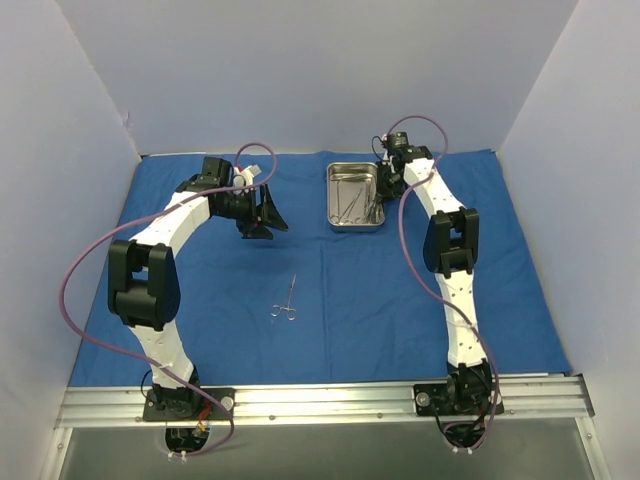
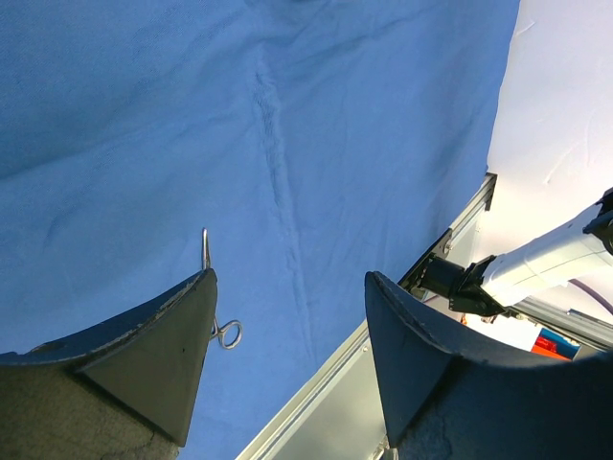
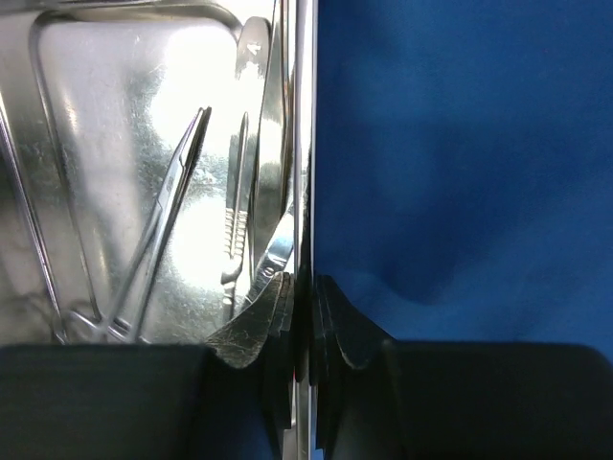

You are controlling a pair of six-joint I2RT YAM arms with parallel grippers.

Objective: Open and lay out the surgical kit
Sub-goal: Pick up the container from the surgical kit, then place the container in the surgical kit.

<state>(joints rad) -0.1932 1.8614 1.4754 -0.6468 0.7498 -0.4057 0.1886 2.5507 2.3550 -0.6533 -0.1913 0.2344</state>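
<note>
Right fingers [image 3: 251, 335] pinch the steel tray [image 3: 115, 96] by its wall; left fingers [image 2: 163, 355] hang spread above the blue cloth [image 1: 400, 300].

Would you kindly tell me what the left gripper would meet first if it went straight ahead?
Probably the bare blue cloth: between the open jaws of the left gripper mostly cloth shows. The forceps lie off to one side, likely missed, though depth is unclear.
</note>
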